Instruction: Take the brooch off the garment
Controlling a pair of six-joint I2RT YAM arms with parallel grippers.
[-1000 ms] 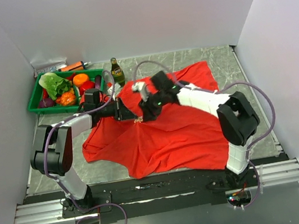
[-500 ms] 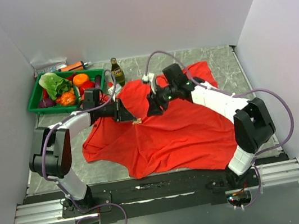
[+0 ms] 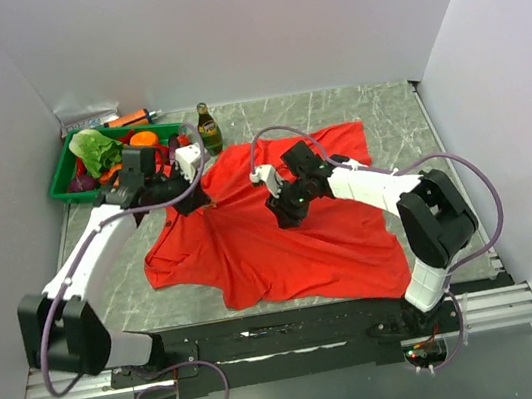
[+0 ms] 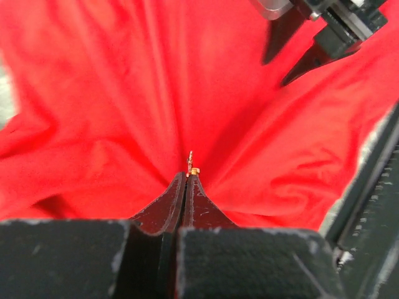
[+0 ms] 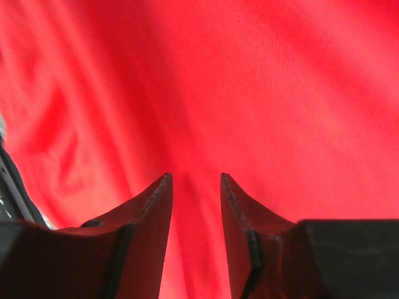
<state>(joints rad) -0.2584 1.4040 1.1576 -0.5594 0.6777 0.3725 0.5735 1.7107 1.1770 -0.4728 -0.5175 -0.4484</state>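
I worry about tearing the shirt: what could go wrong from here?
1. The left gripper is shut on the brooch, and the folds of the garment converge there. A pull may drag or rip the cloth rather than free the pin.
2. The right gripper is open over the cloth, pinning nothing, so the garment could slide along.
3. Only the fingertips hold the brooch, so it may slip out.

Far right corner of table (image 3: 403,107) bare, passage free; green basket (image 3: 61,179) fills far left corner; bottle (image 3: 208,129) upright just beside it; garment (image 3: 284,247) covers middle.
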